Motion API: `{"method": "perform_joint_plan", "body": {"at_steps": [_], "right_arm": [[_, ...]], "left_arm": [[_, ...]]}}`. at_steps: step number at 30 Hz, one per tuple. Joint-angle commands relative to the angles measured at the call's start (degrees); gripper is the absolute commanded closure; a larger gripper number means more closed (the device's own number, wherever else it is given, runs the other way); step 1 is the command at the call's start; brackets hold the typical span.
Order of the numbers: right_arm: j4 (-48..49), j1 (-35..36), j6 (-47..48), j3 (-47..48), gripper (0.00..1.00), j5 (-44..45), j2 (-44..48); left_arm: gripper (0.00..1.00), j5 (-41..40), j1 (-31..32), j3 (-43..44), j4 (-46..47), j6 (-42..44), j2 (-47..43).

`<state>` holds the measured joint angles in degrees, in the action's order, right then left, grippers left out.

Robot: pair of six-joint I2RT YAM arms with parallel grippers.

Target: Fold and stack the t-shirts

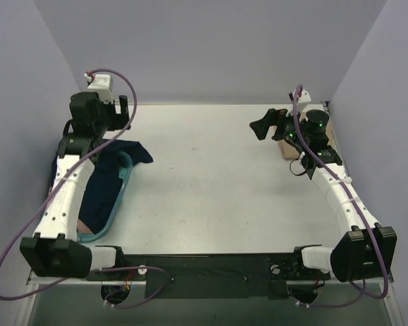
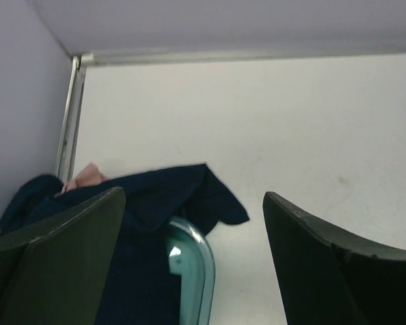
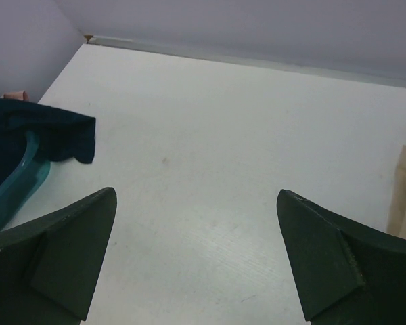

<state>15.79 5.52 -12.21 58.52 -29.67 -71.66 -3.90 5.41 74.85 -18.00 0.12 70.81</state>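
Bench (image 1: pixel 211 183): its whole middle shows white, with nothing laid flat on it, so you have no folded stack in the working area yet. Teal tub (image 1: pixel 126 180): sits at the left edge, partly under the left arm. Navy t-shirt (image 1: pixel 130 151): bunched in the tub, one end spilling over the far rim onto the bench; unfolded, not yet lifted out. Tan t-shirt (image 1: pixel 283 147): a small pale patch at the far right, mostly hidden under the right arm; the right wrist view catches only its edge, so you cannot tell whether it is folded. Pink t-shirt (image 2: pixel 88 176): just a sliver peeking past the navy cloth at the tub's left side; its print is not visible. Left pincer (image 2: pixel 193 195): spread wide, holding nothing, above the tub and the navy cloth, not touching either. Right pincer (image 3: pixel 196 195): also spread wide and empty, over bare bench, well apart from the tub. Judgement: you are at or near the start; at least the navy and pink shirts remain to pull out, fold and stack, the navy one being nearest your left pincer.
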Motion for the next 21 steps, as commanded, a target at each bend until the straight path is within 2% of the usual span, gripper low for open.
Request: {"method": "perform_joint_plan", "body": {"at_steps": [1, 2, 3, 4, 6, 8, 11, 12, 15, 17, 21], "right_arm": [[-2.61, 2.47, 0.52, 1.95, 0.00, -4.96, -1.38], [-2.61, 2.74, 0.78, 1.51, 0.00, -4.96, -1.21], [-2.61, 3.44, 1.65, 1.25, 0.00, -4.96, -1.03], [-2.52, 3.79, 2.10, 0.63, 0.00, -4.26, -0.51], [-2.43, 5.46, 3.50, -0.33, 0.00, -3.56, 0.11], [-3.31, 6.43, 4.91, -0.43, 0.00, -3.12, 0.38], [-5.41, 7.66, 6.40, -0.25, 0.00, -2.24, 0.20], [-5.68, 7.93, 6.49, -0.25, 0.00, -2.06, 0.03], [-7.00, 8.19, 7.20, 0.19, 0.00, -1.88, -0.32], [-8.23, 8.19, 7.37, 0.98, 0.00, -1.53, -0.76], [-9.64, 8.45, 6.68, 2.38, 0.01, -0.48, -1.82]], "left_arm": [[0.13, 5.88, -9.26, 12.06, -33.40, -1.88, 13.61], [0.22, 7.92, -13.54, 15.82, -36.64, -0.49, 16.01], [0.29, 10.03, -15.15, 17.33, -37.80, 1.62, 19.34], [0.40, 9.88, -17.78, 20.22, -39.46, 4.33, 21.37], [0.42, 7.78, -18.77, 23.39, -41.32, 11.87, 25.77], [0.39, 9.07, -18.68, 25.60, -42.91, 18.65, 28.42], [0.30, 10.58, -18.68, 26.40, -40.73, 21.94, 30.26], [0.26, 10.15, -18.59, 27.10, -40.28, 21.59, 31.05], [0.24, 6.55, -18.59, 31.74, -41.14, 15.73, 37.01], [0.15, 6.19, -18.68, 34.73, -43.69, 13.34, 40.35], [0.14, 8.21, -18.16, 35.28, -43.61, 11.66, 42.83]]}}
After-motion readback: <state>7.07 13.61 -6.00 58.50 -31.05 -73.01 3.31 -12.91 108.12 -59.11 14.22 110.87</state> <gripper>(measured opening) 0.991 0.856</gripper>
